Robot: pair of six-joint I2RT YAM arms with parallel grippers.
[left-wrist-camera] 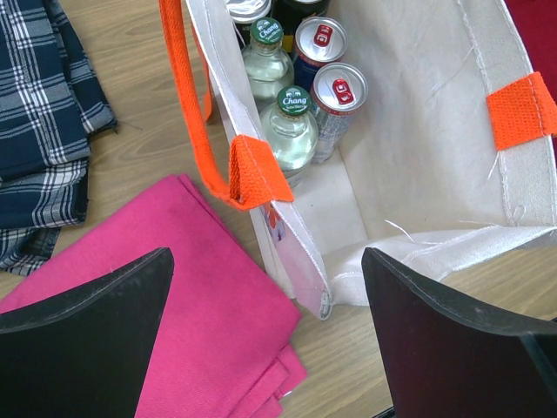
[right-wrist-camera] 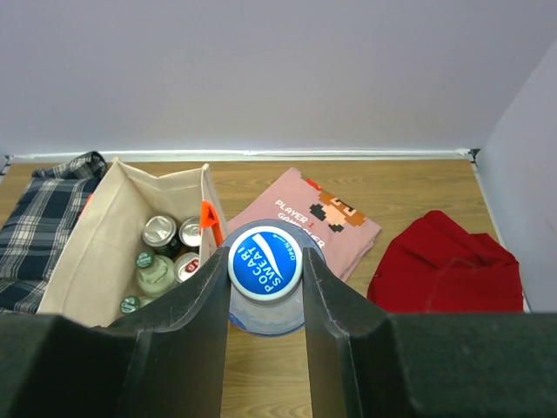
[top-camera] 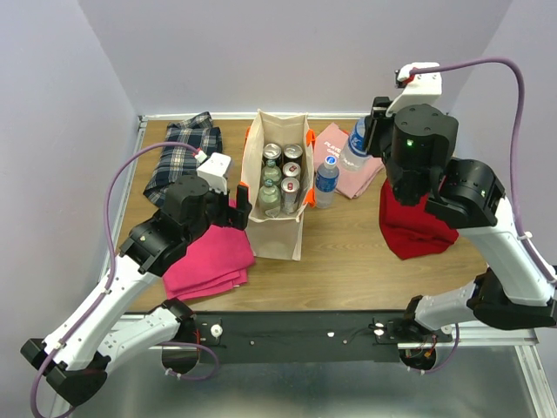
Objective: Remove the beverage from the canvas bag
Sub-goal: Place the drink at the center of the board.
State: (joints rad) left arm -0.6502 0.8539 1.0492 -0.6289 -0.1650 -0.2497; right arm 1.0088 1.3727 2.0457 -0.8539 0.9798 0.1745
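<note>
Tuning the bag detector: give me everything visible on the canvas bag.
The canvas bag is a tall, boxy beige tote of woven cloth with bright orange webbing handles sewn to its long sides. It stands upright and open on the wooden table, cans and green-capped bottles packed at its far end, its near end empty. The folded magenta cloth lies at its left base. The open left gripper has the bag's near left corner between its fingers; contact cannot be told.

Canvas bag (top-camera: 274, 228): middle of the tabletop (top-camera: 348, 257) before you; cans (top-camera: 293, 153) and bottles (top-camera: 270, 193) upright inside.
Lone bottle (top-camera: 326, 183): on the tabletop, just right of the bag.
Held bottle (top-camera: 355, 144): in your right pincer (right-wrist-camera: 265, 261), right of the lone bottle, by the printed shirt (top-camera: 361, 178).
Checked shirt (top-camera: 184, 152): far left.
Folded cloth (top-camera: 209, 257): left-front of bag, partly under your left pincer (left-wrist-camera: 265, 261).
Crumpled cloth (top-camera: 418, 231): right.
</note>
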